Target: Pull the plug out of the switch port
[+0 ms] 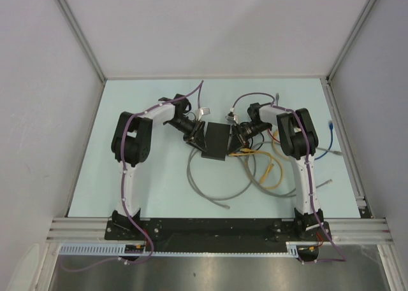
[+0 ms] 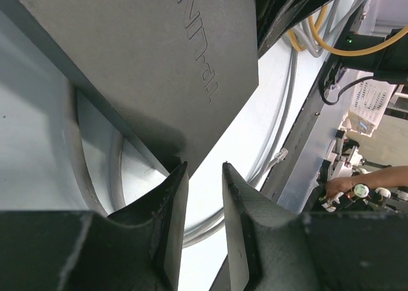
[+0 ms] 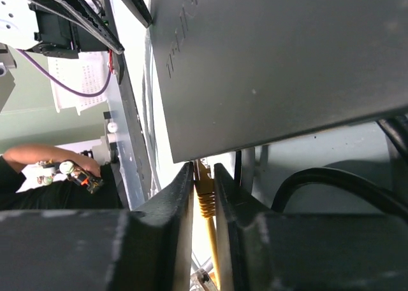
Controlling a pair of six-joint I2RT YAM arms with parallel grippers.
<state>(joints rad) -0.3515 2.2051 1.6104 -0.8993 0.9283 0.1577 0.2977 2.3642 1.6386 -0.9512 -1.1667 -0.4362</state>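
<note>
The switch (image 1: 215, 141) is a flat matte-black box at the table's middle; it fills the top of the left wrist view (image 2: 140, 62) and the right wrist view (image 3: 280, 62). My right gripper (image 3: 203, 167) is at the switch's right edge (image 1: 237, 138), shut on a yellow plug (image 3: 204, 192) whose tip meets the switch's narrow edge. Its yellow cable (image 1: 255, 153) trails to the right. My left gripper (image 2: 204, 167) is at the switch's left side (image 1: 199, 137). Its jaws stand slightly apart with nothing between them, the left fingertip beside the switch's corner.
Grey cables (image 1: 210, 189) loop in front of the switch, one ending in a loose clear plug (image 2: 278, 156). A blue cable (image 1: 331, 128) lies at the right. A thick black cable (image 3: 331, 176) runs beside the right finger. Enclosure walls surround the table.
</note>
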